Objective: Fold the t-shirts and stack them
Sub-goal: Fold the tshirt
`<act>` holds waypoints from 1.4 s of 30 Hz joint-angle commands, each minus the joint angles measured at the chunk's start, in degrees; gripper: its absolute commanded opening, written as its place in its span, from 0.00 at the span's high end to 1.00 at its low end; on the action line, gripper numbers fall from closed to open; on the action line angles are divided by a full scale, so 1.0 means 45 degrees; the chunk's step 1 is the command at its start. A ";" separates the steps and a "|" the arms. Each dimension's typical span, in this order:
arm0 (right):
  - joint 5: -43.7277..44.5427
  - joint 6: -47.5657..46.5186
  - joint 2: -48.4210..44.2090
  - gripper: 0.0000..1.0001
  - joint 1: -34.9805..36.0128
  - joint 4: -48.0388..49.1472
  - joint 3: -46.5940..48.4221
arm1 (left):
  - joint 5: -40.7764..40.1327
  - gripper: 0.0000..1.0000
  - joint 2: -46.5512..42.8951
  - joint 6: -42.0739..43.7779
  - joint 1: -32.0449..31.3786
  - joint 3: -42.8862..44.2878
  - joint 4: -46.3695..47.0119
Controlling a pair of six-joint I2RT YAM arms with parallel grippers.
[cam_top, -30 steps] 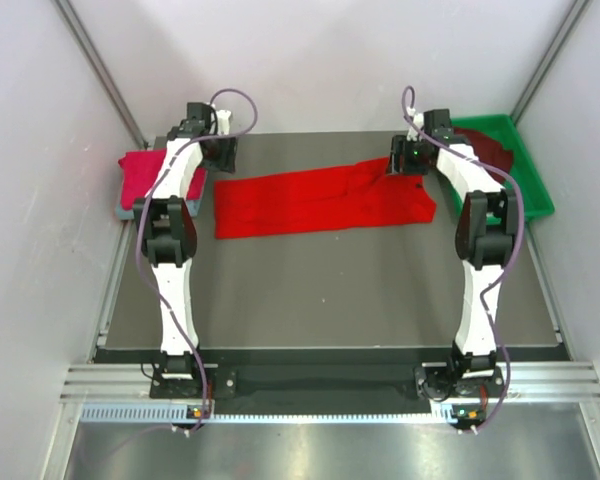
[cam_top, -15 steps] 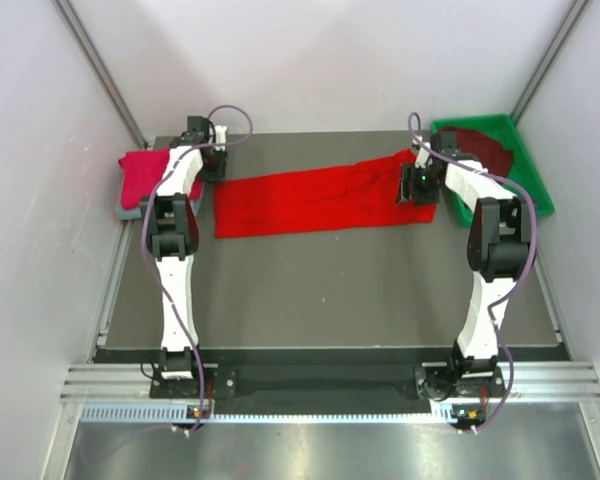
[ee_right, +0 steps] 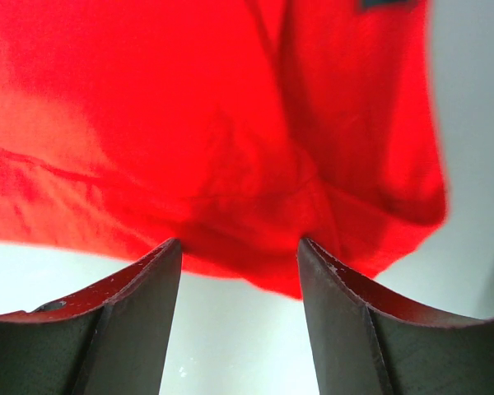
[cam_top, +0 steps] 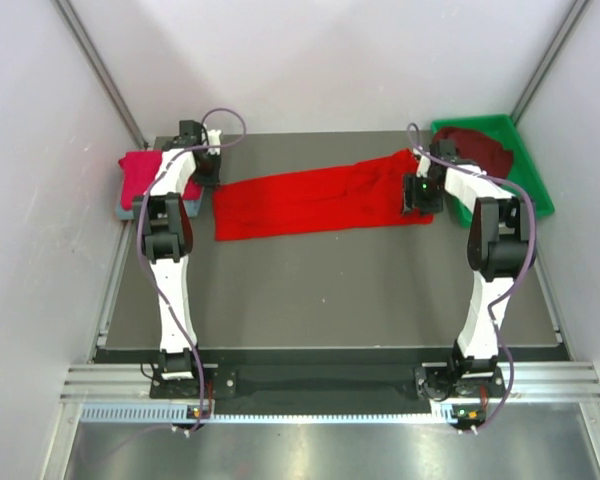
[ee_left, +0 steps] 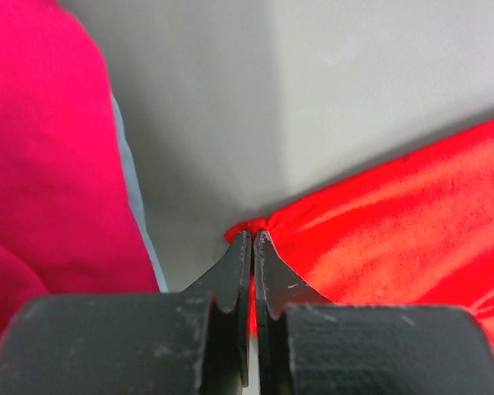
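Note:
The bright red t-shirt (cam_top: pixel 320 200) lies in a long band across the far half of the table. My left gripper (cam_top: pixel 208 172) is at its far left corner. In the left wrist view that gripper (ee_left: pixel 253 234) is shut, pinching a small tuck of the red t-shirt (ee_left: pixel 395 230). My right gripper (cam_top: pixel 417 195) hangs over the shirt's right end. In the right wrist view it (ee_right: pixel 239 247) stands open, its fingers (ee_right: pixel 140 304) astride the hem of the red cloth (ee_right: pixel 189 123). A folded crimson-pink t-shirt (cam_top: pixel 145 178) rests on a grey-blue t-shirt (cam_top: pixel 126 210) at the far left.
A green tray (cam_top: pixel 535 190) at the far right holds the dark maroon t-shirt (cam_top: pixel 480 150). In the left wrist view the crimson-pink stack (ee_left: pixel 41 164) sits close beside the left gripper. White walls enclose the table on three sides.
My left gripper has closed on the red shirt's far left corner. The right gripper has moved from the shirt's far right corner toward me, onto its right end, staying open.

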 commanded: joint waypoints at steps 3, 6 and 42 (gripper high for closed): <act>0.0759 -0.0597 0.0934 0.41 -0.0341 0.0137 0.1521 | 0.0449 1.00 -0.1250 0.0148 0.0104 -0.1043 -0.0962; 0.0994 -0.0699 0.1462 0.41 -0.0341 0.0136 0.2010 | 0.0488 1.00 -0.1582 0.0187 0.0104 -0.1628 -0.1060; 0.1368 -0.0741 0.2249 0.39 0.0188 0.0176 0.6896 | 0.1173 1.00 -0.6878 0.0089 -0.0795 -0.7609 -0.1489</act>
